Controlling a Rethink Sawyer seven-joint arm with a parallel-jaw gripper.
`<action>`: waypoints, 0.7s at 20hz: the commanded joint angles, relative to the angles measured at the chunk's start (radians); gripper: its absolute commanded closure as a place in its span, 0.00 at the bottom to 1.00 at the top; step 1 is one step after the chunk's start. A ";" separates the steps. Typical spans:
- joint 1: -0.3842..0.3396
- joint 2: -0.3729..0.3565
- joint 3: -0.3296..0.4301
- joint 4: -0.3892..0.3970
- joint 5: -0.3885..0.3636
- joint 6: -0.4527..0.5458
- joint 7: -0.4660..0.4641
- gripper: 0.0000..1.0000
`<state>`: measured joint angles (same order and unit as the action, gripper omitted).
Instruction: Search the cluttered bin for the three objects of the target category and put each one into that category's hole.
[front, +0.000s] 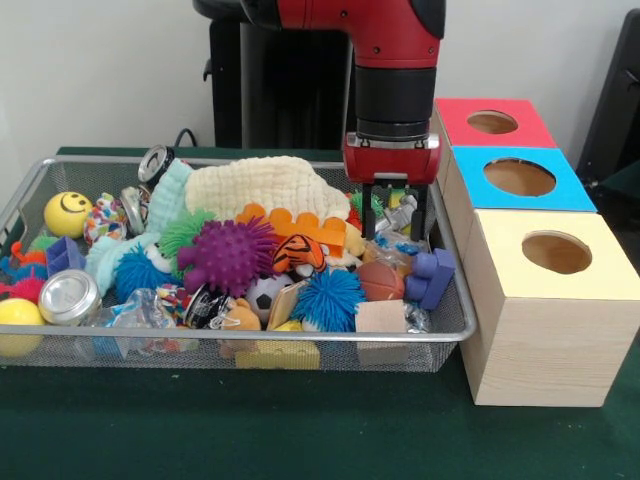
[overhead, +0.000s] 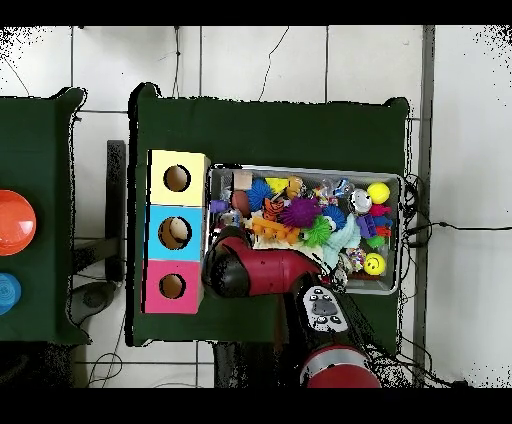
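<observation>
The silver wire-mesh bin is full of mixed toys: a purple spiky ball, a blue spiky ball, an orange toy brick, a small brown ball, a purple block and a cream cloth. My gripper hangs open over the bin's right end in the front view, its tips just above the clutter and holding nothing. In the overhead view the arm hides the gripper at the bin's left end.
Three boxes with round holes stand in a row beside the bin: red top, blue top, yellow top. A yellow smiley ball and a silver can lie at the bin's other end.
</observation>
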<state>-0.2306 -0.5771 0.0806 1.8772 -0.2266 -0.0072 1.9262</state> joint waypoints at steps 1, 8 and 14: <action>-0.040 0.142 0.048 -0.059 -0.051 -0.008 0.061 0.00; -0.098 0.218 0.117 -0.109 -0.103 0.023 -0.008 0.00; -0.071 0.167 0.094 -0.072 -0.087 0.045 0.034 0.00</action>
<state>-0.2845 -0.5626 0.1179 1.8647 -0.2629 -0.0078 1.9265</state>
